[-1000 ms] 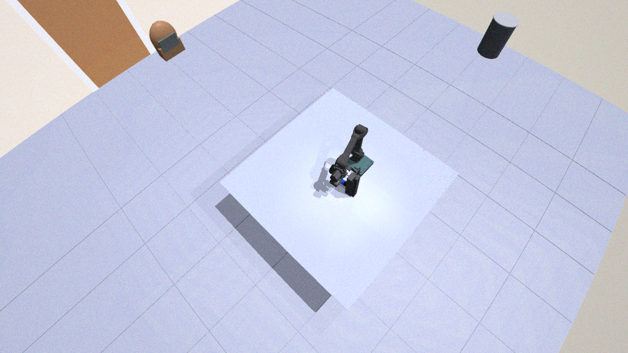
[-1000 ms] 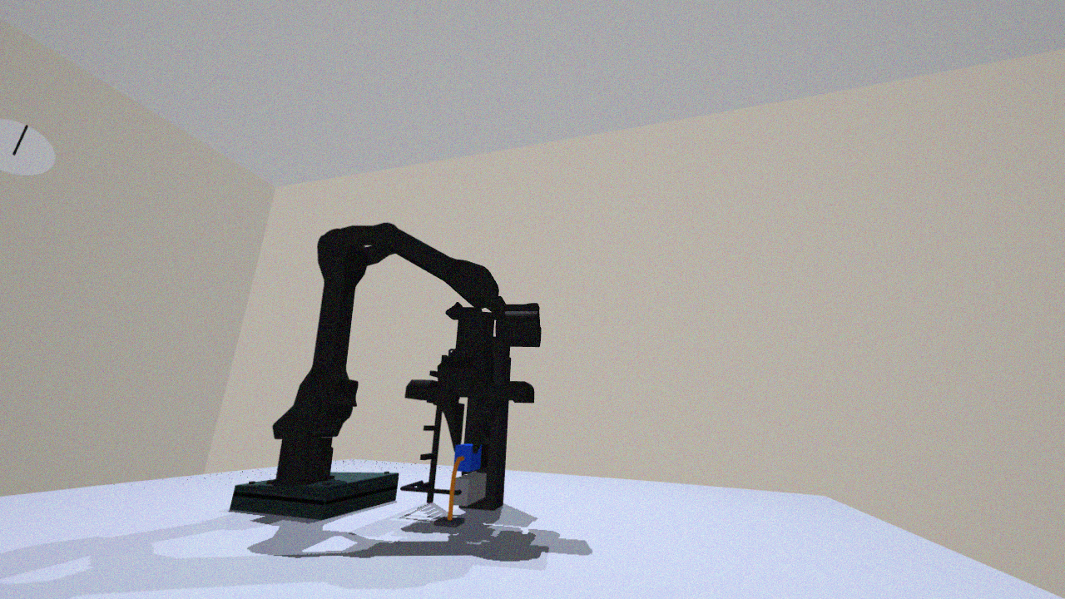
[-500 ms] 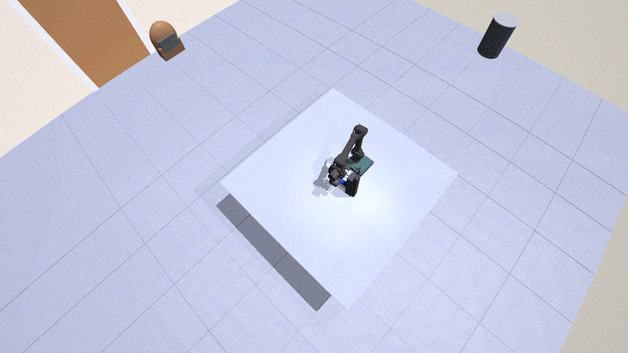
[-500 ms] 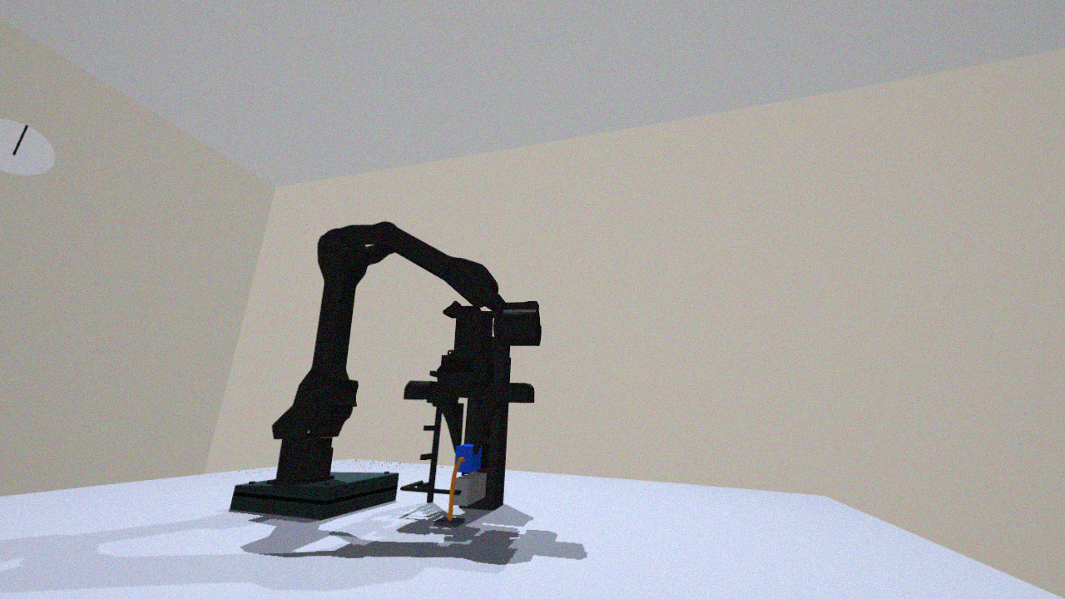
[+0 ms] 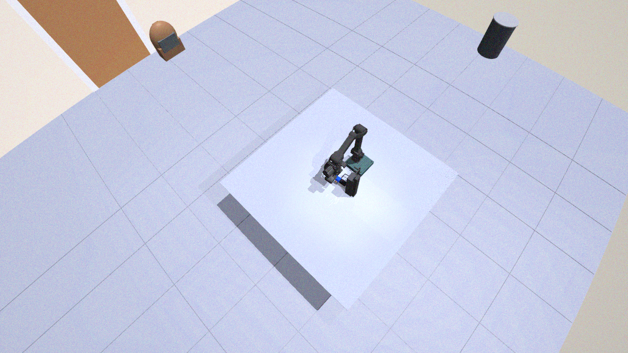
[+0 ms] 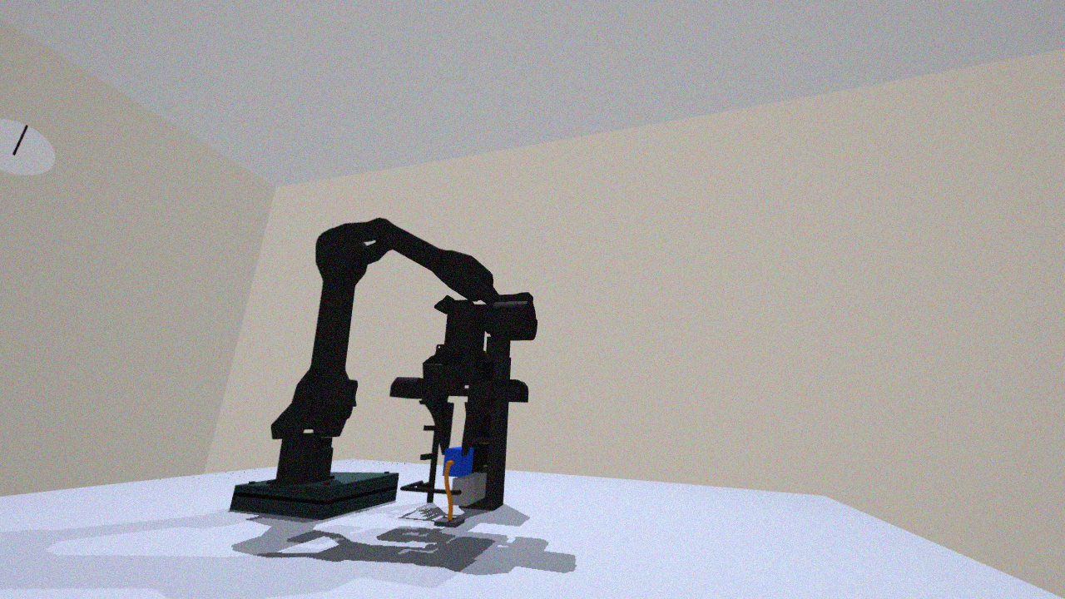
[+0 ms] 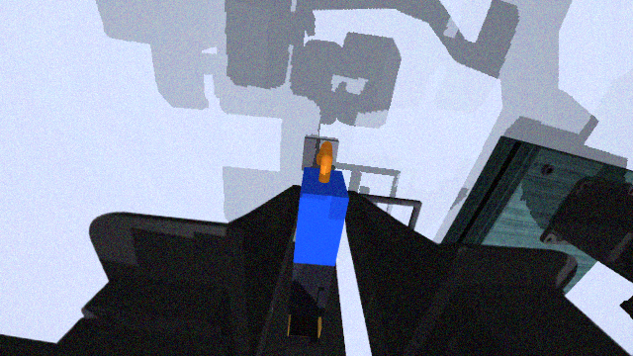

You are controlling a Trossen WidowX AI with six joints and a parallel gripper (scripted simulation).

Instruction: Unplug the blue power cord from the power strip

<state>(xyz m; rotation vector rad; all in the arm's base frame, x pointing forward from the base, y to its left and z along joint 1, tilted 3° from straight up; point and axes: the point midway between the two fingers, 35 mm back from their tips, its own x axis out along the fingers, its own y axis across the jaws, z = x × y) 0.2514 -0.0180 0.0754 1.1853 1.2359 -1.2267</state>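
Beige walls and a grey tiled floor (image 5: 131, 184) surround a pale square bench (image 5: 307, 245) in the middle of the room, with a brown door (image 5: 83, 35) off in one corner and a dark cylinder (image 5: 497, 35) standing on the floor in another. On the bench the black arm (image 6: 334, 349) rises from its dark green base plate (image 6: 312, 492), bends over at the elbow and points its claw (image 7: 318, 232) straight down. The claw is nearly closed and clamped on the blue plug (image 7: 318, 218), its two dark fingers pressing the plug's sides in the wrist view. From the outside view the plug (image 6: 458, 462) sits just above a small grey block, which stands on the bench against the power strip, a black upright post (image 6: 495, 417); whether the plug is seated in the strip or just clear of it cannot be told. An orange cord (image 6: 448, 492) runs from the plug down in a curve to a small dark foot (image 6: 448, 522) on the bench. A thin black wire rack (image 6: 430, 462) stands beside the strip.
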